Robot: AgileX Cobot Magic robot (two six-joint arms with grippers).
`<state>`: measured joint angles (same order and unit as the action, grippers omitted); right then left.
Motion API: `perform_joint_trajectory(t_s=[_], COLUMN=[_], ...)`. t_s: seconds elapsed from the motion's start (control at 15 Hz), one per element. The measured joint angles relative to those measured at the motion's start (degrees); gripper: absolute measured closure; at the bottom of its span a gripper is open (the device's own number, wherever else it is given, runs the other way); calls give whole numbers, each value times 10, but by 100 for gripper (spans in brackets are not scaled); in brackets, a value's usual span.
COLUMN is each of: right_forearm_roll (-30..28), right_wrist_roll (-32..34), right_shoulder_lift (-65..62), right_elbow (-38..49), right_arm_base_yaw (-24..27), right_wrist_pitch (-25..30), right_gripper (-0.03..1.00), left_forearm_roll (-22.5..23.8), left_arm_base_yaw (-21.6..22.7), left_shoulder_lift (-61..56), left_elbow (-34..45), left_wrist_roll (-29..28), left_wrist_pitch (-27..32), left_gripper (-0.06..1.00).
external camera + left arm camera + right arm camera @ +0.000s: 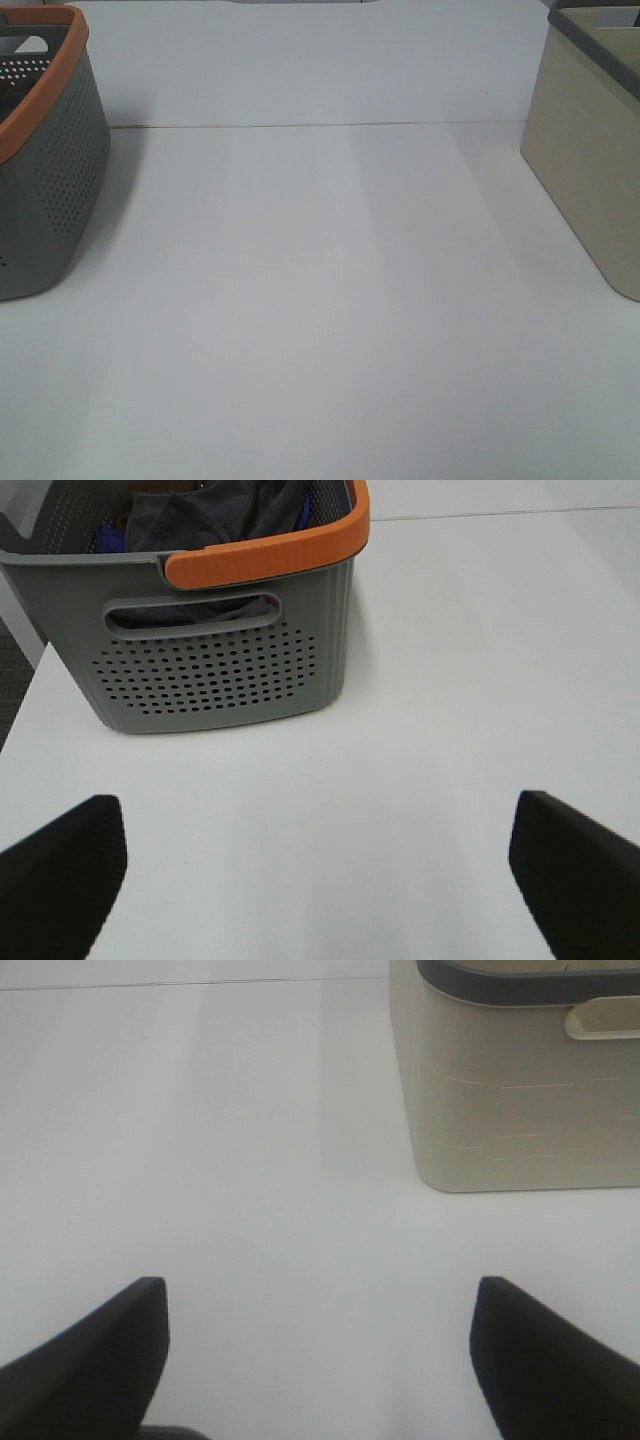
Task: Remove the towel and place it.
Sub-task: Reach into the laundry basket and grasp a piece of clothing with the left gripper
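Charcoal towel (pixel 215 515) sits bunched inside the orange-rimmed grey basket (pixel 225 675). My left gripper (pixel 318 820) and right gripper (pixel 320 1295) both gape wide, empty, so nothing's started; next I'd reach left into that basket.

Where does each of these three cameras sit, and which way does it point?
Exterior high: mounted high, off the arms, looking down on the white table, grey basket at left, beige bin at right; no robot part shows.
Left wrist: on the left arm, looking past the open left tool at the basket holding the towel.
Right wrist: on the right arm, looking past the open right tool at the bin.
Shared: basket in exterior and left wrist; bin in exterior and right wrist.
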<state>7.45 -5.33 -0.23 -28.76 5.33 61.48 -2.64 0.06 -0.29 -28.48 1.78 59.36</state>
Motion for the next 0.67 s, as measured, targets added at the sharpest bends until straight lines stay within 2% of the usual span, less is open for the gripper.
perform_joint_trajectory(t_s=[0.67], right_forearm_roll=[0], right_wrist_roll=[0], right_shoulder_lift=[0], right_elbow=[0], right_arm_base_yaw=[0], right_wrist_pitch=[0], right_gripper=[16], left_forearm_roll=[-1], left_arm_base_yaw=[0], left_shoulder_lift=[0], left_elbow=[0], left_wrist_roll=[1], left_wrist_pitch=[0], left_gripper=[-4])
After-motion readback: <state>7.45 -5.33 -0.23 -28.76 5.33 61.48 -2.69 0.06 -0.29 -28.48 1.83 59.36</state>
